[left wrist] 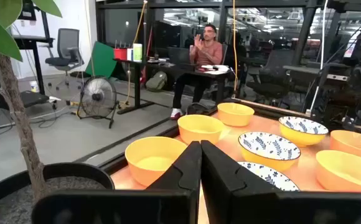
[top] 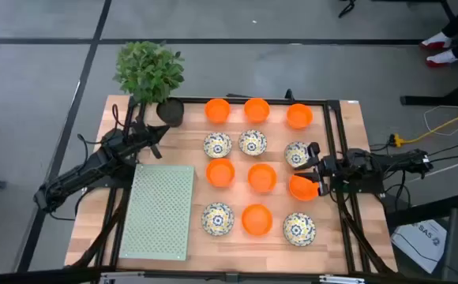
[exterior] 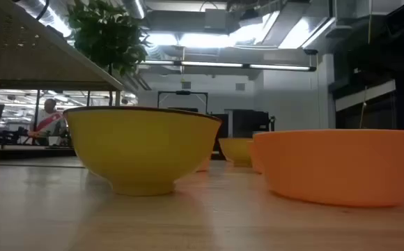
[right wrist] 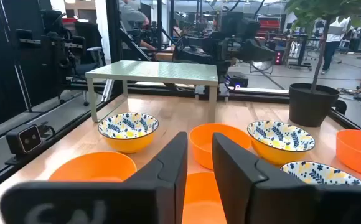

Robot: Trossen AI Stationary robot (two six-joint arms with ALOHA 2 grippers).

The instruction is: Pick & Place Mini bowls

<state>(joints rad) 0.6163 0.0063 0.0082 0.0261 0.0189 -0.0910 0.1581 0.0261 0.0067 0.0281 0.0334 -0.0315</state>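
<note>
Our right gripper (top: 317, 186) hovered above an orange mini bowl (top: 302, 188); it seemed rigid, light, probably slippery.

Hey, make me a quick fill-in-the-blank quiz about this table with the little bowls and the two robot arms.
1. The right claw hovers above an ____ mini bowl.
2. The left claw is ____, near the black plant pot.
3. The raised green perforated shelf stands on the table's ____ side in the high view.

Missing words: orange; shut; left
</note>
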